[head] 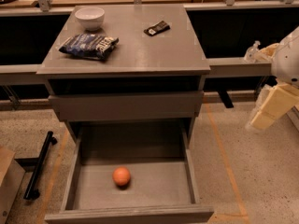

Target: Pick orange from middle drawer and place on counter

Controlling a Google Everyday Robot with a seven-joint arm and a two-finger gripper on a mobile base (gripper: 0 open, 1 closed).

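Nothing is done yet. The orange (pixel 121 176) lies untouched on the floor of the open drawer (pixel 159 190), at 6 o'clock. The gripper (pixel 267 113) hangs well apart at 3 o'clock; it is open. Both steps remain: the pick and the placing on the counter (pixel 140 50).

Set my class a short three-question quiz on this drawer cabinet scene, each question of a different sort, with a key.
1. True or false: the orange lies on the counter.
2. Which item sits nearest the counter's far left corner? A) white bowl B) dark snack bag C) small dark packet
3. Where is the gripper relative to the open middle drawer?

Key:
1. False. It lies on the drawer's floor.
2. A.
3. Off to the right of the cabinet, over the floor, well apart from the drawer.
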